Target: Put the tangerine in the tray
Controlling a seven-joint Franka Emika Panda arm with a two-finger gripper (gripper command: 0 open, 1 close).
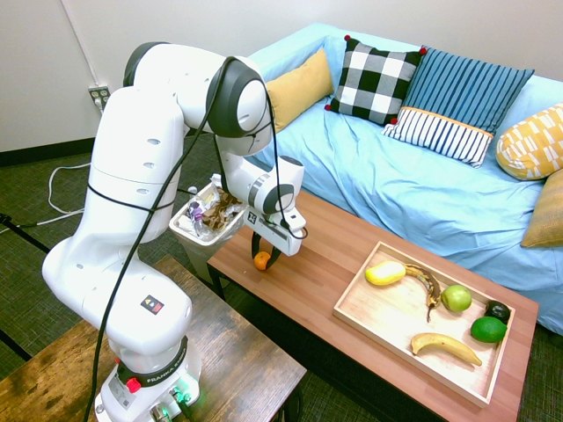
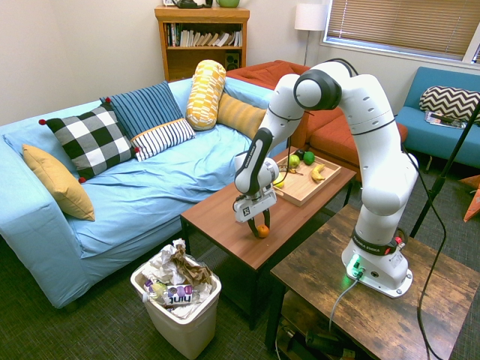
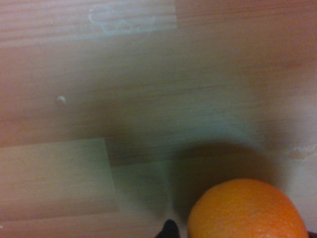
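The tangerine (image 1: 262, 261) (image 2: 262, 231) is a small bright orange fruit resting on the wooden coffee table (image 1: 308, 286), at the end nearest the waste bin. My gripper (image 1: 264, 258) (image 2: 261, 226) points down at a slant and is lowered around it, level with the fruit. Whether it presses on the fruit does not show. The wrist view shows the tangerine (image 3: 247, 210) close up against the table top. The tray (image 1: 387, 309) (image 2: 298, 195), a shallow light wooden rectangle, lies at the table's other end, well away from the gripper.
In the tray lie a yellow fruit (image 1: 384, 273), a banana (image 1: 444, 345), a green apple (image 1: 456, 298) and a lime (image 1: 488, 329). A white waste bin (image 1: 198, 230) (image 2: 184, 315) full of rubbish stands off the table's end. A blue sofa (image 1: 396, 176) runs behind.
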